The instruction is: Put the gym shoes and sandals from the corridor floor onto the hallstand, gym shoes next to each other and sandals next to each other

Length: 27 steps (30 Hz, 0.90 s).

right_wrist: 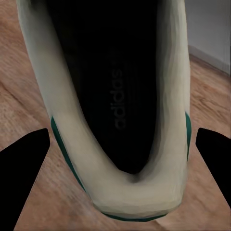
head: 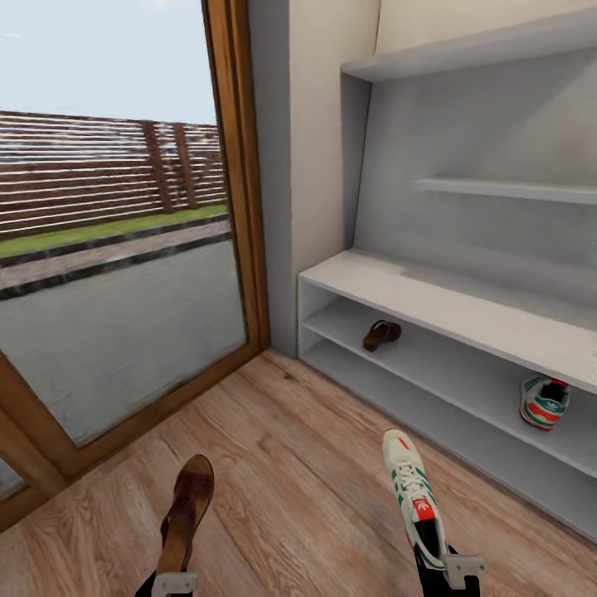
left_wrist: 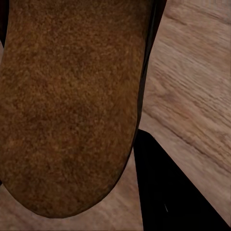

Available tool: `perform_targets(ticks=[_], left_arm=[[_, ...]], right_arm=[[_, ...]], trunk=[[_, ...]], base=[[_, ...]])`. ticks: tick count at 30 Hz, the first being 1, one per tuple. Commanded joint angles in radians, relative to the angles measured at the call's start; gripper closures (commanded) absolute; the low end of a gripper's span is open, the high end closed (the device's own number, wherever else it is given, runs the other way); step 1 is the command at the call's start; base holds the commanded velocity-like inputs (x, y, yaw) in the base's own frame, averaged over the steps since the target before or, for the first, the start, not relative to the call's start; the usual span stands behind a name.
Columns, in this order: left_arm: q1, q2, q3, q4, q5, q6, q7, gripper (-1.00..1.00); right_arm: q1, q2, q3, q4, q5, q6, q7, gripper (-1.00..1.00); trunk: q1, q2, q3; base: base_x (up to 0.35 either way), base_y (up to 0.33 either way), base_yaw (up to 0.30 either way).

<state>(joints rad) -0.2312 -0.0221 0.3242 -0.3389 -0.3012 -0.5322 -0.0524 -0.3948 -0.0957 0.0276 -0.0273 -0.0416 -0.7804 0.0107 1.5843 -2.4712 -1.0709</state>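
Observation:
My left gripper [head: 175, 582] is shut on a brown sandal [head: 187, 512], held above the corridor floor [head: 290, 464] with its toe pointing away; the left wrist view shows its suede sole [left_wrist: 67, 106] close up. My right gripper [head: 445, 567] is shut on the heel of a white gym shoe [head: 411, 491] with green stripes; the shoe's opening [right_wrist: 115, 96] sits between the dark fingers [right_wrist: 24, 178]. The pale grey hallstand [head: 414, 290] stands ahead to the right. On its upper low shelf lie the second sandal [head: 381, 334] near the left end and the second gym shoe [head: 544, 402] far to the right.
A large wood-framed glass door [head: 240, 207] fills the left side, with a fence and lawn outside. A grey wall section [head: 278, 166] separates it from the hallstand. Two wall shelves [head: 506, 189] hang above the bench top. Bare plank floor lies between me and the rack.

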Motion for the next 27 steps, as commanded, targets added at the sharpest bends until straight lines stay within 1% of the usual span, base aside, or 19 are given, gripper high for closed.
perform_targets(ticks=[1, 18, 27], left_arm=[[0.0, -0.001, 0.009, 0.0, -0.01, -0.003, -0.003, 1.0], [0.0, -0.001, 0.009, 0.0, -0.01, -0.003, -0.004, 1.0], [0.0, -0.001, 0.009, 0.0, -0.01, -0.003, -0.004, 1.0]], right_arm=[[-0.001, 0.0, 0.003, 0.001, -0.004, -0.003, 0.002, 1.0], [-0.001, 0.0, 0.003, 0.001, -0.004, -0.003, 0.002, 1.0], [-0.001, 0.0, 0.003, 0.001, -0.004, -0.003, 0.002, 1.0]], trunk=[[0.0, 0.0, -0.001], [0.0, 0.0, -0.001], [0.0, 0.0, -0.001]], base=[[0.157, 0.311, -0.3], [0.18, 0.294, -0.3], [0.029, 0.04, -0.3]])
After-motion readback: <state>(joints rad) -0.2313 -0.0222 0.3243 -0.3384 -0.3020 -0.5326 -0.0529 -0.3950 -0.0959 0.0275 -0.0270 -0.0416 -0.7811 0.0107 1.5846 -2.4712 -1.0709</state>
